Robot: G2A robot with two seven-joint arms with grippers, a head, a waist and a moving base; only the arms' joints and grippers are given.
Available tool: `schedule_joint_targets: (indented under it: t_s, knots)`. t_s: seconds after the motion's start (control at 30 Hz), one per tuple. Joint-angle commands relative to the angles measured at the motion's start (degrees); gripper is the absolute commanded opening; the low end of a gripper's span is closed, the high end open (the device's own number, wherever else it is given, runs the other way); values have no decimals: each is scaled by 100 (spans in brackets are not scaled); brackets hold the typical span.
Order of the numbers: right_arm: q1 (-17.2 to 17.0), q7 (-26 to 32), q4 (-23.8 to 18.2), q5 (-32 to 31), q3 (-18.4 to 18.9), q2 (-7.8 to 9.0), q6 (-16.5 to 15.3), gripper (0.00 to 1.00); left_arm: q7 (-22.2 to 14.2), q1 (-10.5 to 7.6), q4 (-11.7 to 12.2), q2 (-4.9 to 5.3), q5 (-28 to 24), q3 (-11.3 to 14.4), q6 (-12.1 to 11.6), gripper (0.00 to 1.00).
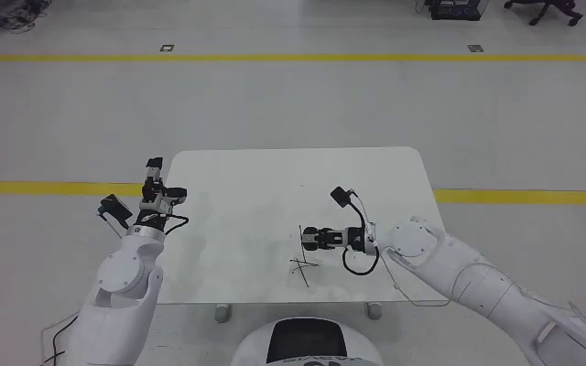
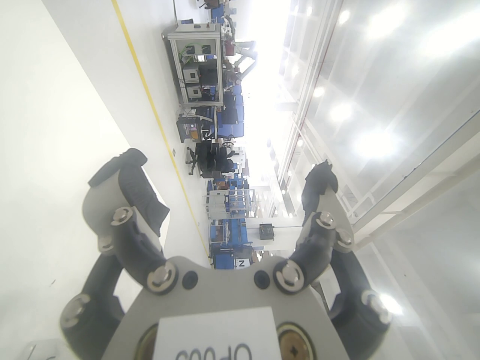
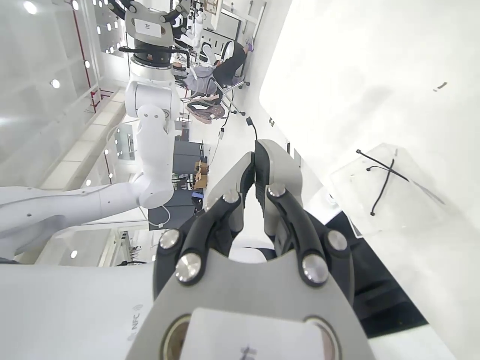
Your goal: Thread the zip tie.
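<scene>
Right gripper [image 3: 255, 162] pinches the zip tie [image 3: 253, 128] tight.
Left gripper [image 2: 227, 166] gapes wide by the table [image 1: 275, 183] edge; loose ties [image 1: 302, 264] lie crossed near the right one.

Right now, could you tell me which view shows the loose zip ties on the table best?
The right wrist view: the loose zip ties lie plainly crossed. The top view gives thin lines near the right gripper. The left wrist view faces elsewhere.

- table [image 1: 275, 183]: plain white.
- zip tie [image 3: 252, 126] pinched by the right gripper [image 3: 255, 157]: black.
- loose ties [image 3: 386, 174]: black too (lying on a clear sheet [image 3: 420, 204]).
- right gripper and left gripper [image 2: 227, 166]: grey plates, black fingers.
- floor stripe [image 1: 275, 58]: yellow.
</scene>
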Motion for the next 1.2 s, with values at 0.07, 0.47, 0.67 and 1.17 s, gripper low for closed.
schedule_joint_targets:
  t_s: [0.07,0.47,0.67,1.17]
  knots:
    - [0,0,0,0,0,0,0,0,0,0,0,0,0,0,0,100]
    - [-342,82,244,684,434,12,0,0,-71,441,-467,1,2148,688,-500,100]
    - [-483,96,410,1054,660,21,0,0,-30,542,-564,-7,2706,922,-797,100]
    - [-636,-39,492,1305,851,-87,332,0,-217,442,-537,2,5429,1780,-896,100]
